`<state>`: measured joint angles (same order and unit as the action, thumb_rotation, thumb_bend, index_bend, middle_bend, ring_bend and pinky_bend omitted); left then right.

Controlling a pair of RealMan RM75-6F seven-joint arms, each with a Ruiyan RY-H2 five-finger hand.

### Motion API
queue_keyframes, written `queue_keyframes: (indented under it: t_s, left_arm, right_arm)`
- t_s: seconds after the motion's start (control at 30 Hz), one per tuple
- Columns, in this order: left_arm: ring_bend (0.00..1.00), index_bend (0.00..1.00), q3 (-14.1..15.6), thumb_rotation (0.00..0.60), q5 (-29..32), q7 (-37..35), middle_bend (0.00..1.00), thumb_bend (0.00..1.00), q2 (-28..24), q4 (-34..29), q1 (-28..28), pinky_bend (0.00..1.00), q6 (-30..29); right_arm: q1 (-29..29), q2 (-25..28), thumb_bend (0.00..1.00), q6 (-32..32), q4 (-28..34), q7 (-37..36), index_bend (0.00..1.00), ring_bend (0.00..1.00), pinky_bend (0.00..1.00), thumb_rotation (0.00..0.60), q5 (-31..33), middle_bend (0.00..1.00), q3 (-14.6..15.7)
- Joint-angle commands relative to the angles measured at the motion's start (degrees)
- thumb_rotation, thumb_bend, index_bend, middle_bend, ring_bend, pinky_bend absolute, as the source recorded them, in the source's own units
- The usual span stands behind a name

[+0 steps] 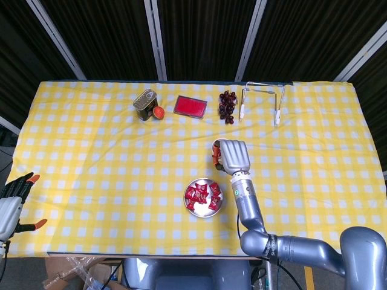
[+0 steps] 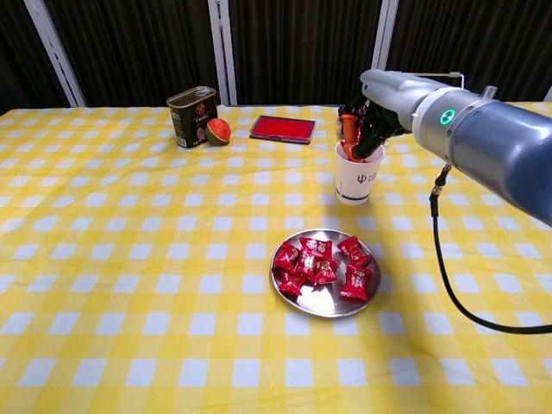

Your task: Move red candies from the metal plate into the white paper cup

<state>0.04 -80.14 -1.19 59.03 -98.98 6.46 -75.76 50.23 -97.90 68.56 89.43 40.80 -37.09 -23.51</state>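
The right hand (image 2: 366, 129) is hanging directly over the cup (image 2: 357, 175), fingers curled downward toward the rim; the head view shows the same stacking, the right hand (image 1: 232, 155) covering nearly all of the cup from above. Something red is showing at the fingertips just above the opening, which looks like a candy pinched there, so the coming move probably turns on a straight drop: the cup's mouth is lying right under the fingers, upright and open.

The cup is standing just behind the plate (image 2: 325, 301), near but not touching it. What the cup is holding inside cannot be told from either view. On the plate, a cluster of candies (image 2: 323, 260) is lying in a loose heap toward the far side, the near part bare.

The left hand (image 1: 13, 199) is resting at the tabletop's left edge, well apart from plate and cup, fingers spread and holding nothing. The right hand is by far the nearer.
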Motion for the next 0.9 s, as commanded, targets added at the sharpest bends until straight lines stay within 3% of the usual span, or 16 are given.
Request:
queue_keyframes:
  t_s: [0.03, 0.13, 0.53, 0.77, 0.9]
  left_arm:
    - [0.0, 0.0, -0.1, 0.6, 0.3, 0.0, 0.0, 0.03, 0.0, -0.1, 0.1, 0.0, 0.2]
    - [0.0, 0.0, -0.1, 0.6, 0.5, -0.1, 0.0, 0.03, -0.2, -0.2, 0.1, 0.0, 0.4]
    - [0.0, 0.0, 0.0, 0.6, 0.9, -0.1, 0.0, 0.03, -0.4, -0.6, 0.3, 0.0, 1.1]
    - [0.0, 0.0, 0.0, 0.6, 0.9, -0.1, 0.0, 0.03, -0.5, -0.7, 0.3, 0.0, 1.2]
    - [0.0, 0.0, 0.1, 0.6, 0.7, 0.0, 0.0, 0.03, -0.5, -0.7, 0.3, 0.0, 1.0]
  right_arm:
    - [1.2, -0.7, 0.55, -1.4, -2.3, -0.8, 0.66, 0.91, 1.0, 0.6, -0.3, 0.87, -0.7]
    - [3.2, -2.4, 0.54, -4.2, -8.3, -1.7, 0.66, 0.91, 1.0, 0.6, 0.9, 0.87, -1.3]
    - [4.5, -4.4, 0.55, -7.5, -16.4, -4.9, 0.65, 0.91, 1.0, 0.6, 0.7, 0.87, -1.0]
    - [4.2, -4.1, 0.55, -7.4, -16.3, -5.6, 0.45, 0.91, 1.0, 0.6, 0.0, 0.87, -0.3]
    - [3.9, -3.6, 0.55, -6.5, -15.2, -5.9, 0.41, 0.9, 1.0, 0.6, -0.8, 0.87, -0.3]
